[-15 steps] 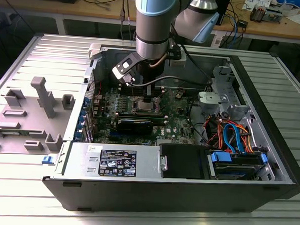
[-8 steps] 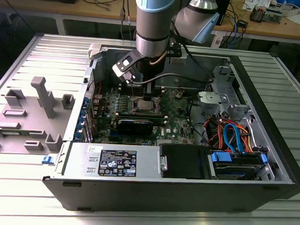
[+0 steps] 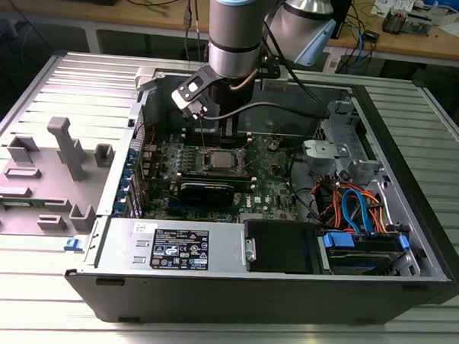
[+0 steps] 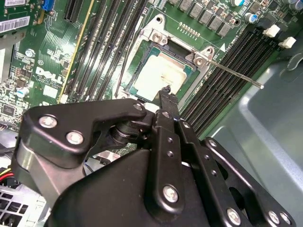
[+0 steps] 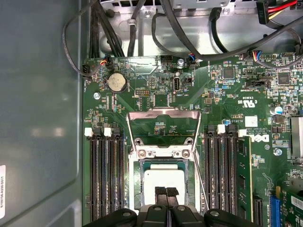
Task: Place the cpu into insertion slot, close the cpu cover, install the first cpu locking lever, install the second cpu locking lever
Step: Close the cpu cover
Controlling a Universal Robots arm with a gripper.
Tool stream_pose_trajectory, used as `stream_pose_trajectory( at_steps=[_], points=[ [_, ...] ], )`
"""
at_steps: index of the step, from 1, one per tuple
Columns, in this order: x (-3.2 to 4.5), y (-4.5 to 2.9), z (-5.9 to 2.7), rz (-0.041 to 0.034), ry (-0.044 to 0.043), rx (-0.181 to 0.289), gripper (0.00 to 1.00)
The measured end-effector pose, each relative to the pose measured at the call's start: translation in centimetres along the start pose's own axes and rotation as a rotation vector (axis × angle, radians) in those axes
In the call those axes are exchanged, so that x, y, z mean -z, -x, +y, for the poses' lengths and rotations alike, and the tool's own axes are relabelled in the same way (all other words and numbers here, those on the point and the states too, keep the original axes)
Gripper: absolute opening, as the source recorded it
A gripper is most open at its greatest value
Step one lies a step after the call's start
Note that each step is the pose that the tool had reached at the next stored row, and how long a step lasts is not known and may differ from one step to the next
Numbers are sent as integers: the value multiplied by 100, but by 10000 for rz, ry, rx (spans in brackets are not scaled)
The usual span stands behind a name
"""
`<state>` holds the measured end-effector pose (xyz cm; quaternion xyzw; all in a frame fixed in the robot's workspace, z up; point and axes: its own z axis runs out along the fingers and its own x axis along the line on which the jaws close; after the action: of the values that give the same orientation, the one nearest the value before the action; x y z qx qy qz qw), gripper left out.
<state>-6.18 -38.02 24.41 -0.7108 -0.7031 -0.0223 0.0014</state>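
An open computer case (image 3: 270, 296) lies on its side on a ribbed metal desk (image 3: 25, 315); the robot arm (image 3: 234, 35) reaches down into it, over the far part of the green motherboard (image 3: 259, 192); the cpu (image 5: 163, 179) sits flat in the insertion slot (image 5: 136, 187), its dull grey top bare; the cpu cover (image 5: 161, 114) stands flipped open just to the right of the slot; a thin locking lever (image 4: 234, 73) juts free across the black memory slots (image 4: 222, 90); the end effector (image 5: 166, 191) has its two fingertips pressed together, gripping nothing, directly over the cpu near one edge; whether they touch it cannot be told.
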Motion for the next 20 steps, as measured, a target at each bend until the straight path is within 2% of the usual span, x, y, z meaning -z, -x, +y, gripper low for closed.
stream_pose_trajectory(
  at_steps=[11, 16, 17, 19, 20],
  points=[
    [18, 0, 0, -3, -1, 0, 11],
    [121, -4, 4, 0, 0, 0, 11],
    [122, -4, 8, 4, 1, 3, 11],
    [120, -5, 55, 3, -16, 17, 11],
    [116, -5, 109, 5, -30, 70, 11]
  ],
)
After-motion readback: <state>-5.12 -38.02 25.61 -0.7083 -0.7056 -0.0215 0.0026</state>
